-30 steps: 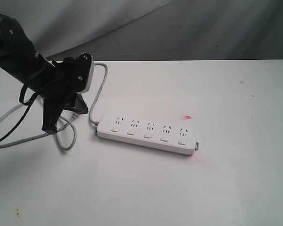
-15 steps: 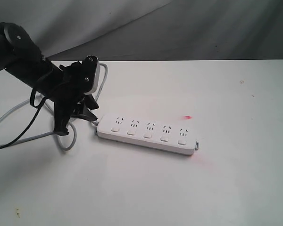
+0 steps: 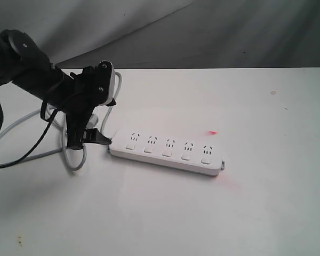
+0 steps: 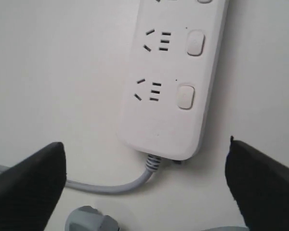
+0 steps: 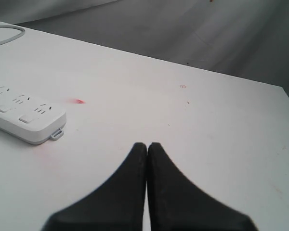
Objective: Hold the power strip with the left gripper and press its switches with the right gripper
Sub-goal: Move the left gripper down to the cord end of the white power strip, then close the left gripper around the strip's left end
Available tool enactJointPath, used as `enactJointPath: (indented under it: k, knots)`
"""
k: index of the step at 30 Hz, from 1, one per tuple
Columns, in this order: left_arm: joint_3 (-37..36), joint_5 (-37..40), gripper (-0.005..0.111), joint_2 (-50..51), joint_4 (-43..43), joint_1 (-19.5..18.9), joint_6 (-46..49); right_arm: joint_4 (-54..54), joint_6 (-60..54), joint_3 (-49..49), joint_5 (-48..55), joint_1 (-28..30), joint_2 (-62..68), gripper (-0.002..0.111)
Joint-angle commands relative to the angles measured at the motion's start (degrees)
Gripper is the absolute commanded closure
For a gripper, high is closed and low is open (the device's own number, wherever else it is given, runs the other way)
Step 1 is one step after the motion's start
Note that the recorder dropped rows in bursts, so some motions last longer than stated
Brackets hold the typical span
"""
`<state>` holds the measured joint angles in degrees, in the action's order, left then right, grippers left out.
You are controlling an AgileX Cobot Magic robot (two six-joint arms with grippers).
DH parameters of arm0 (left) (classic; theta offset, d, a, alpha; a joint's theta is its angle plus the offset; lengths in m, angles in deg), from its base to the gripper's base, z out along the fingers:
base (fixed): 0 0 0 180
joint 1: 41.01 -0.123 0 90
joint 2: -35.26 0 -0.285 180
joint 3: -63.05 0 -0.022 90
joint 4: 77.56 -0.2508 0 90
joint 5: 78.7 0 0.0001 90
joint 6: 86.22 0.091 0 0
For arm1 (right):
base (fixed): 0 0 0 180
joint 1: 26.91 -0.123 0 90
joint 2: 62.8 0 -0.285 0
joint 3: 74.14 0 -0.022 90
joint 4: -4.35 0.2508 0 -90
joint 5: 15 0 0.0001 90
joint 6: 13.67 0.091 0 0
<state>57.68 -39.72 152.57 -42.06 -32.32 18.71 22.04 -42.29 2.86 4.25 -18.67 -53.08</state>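
Observation:
The white power strip (image 3: 165, 151) lies flat on the white table, its five switches (image 3: 166, 153) in a row on the near side. Its grey cord (image 3: 111, 101) leaves the left end and loops behind the left arm. My left gripper (image 3: 88, 140) hovers open at that cord end, not touching the strip. In the left wrist view the strip's end (image 4: 171, 106) with two switches (image 4: 185, 96) lies between the spread fingers (image 4: 26, 187), my left gripper (image 4: 144, 147) open above and short of it. My right gripper (image 5: 147, 146) is shut and empty, well away from the strip's far end (image 5: 26, 120); the exterior view does not show it.
A grey plug (image 4: 89, 221) lies on the table just behind the cord exit. A small red mark (image 3: 212, 133) sits on the table behind the strip's right end. The table's back edge meets a grey backdrop (image 3: 213, 32).
My left gripper has opened and moved a little to the right, from over the cord loop to the strip's cord end. The strip has not moved.

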Motion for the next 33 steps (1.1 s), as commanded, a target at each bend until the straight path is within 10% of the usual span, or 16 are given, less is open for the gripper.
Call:
enactJointPath:
  k: [1,33]
  knots:
    - [2.0,0.7,0.022,1.5,-0.1,-0.1,0.6,0.1,0.1,0.2,-0.6,0.3,-0.3,0.108]
    - [18.5,13.3,0.022,17.3,-7.8,-0.1,-4.0,0.1,0.1,0.2,-0.6,0.3,-0.3,0.108]
